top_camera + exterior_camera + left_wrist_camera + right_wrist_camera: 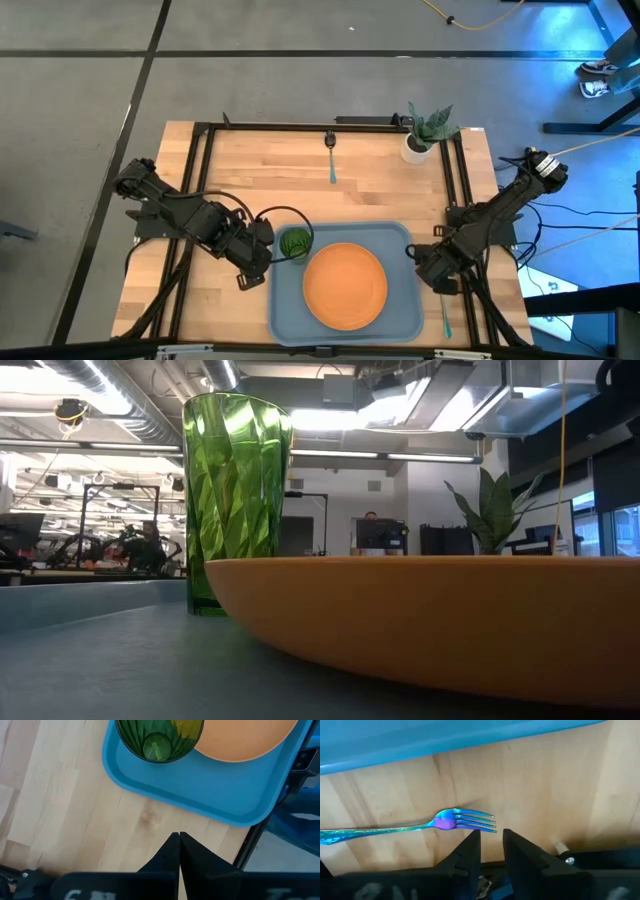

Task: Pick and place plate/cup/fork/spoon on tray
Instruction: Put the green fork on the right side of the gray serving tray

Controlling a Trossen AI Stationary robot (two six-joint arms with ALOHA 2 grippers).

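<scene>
The left hand [262,262] hangs over the wooden surface [220,180] just left of the tray [400,318], fingers pressed together and holding nothing. The cup [295,243] stands upright in the tray's far-left corner beside the plate [345,285]. The spoon [331,157] lies near the far edge. The right hand [491,836], fingers spread, hovers right of the tray over the fork [451,821].

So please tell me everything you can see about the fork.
The fork is slim, with a teal handle and a purple head that ends in four shiny tines, metal by its look. It lies flat on the wooden table, outside the tray, beside its right edge. The right pincer stands open close to the tines; whether it touches them cannot be told.
</scene>
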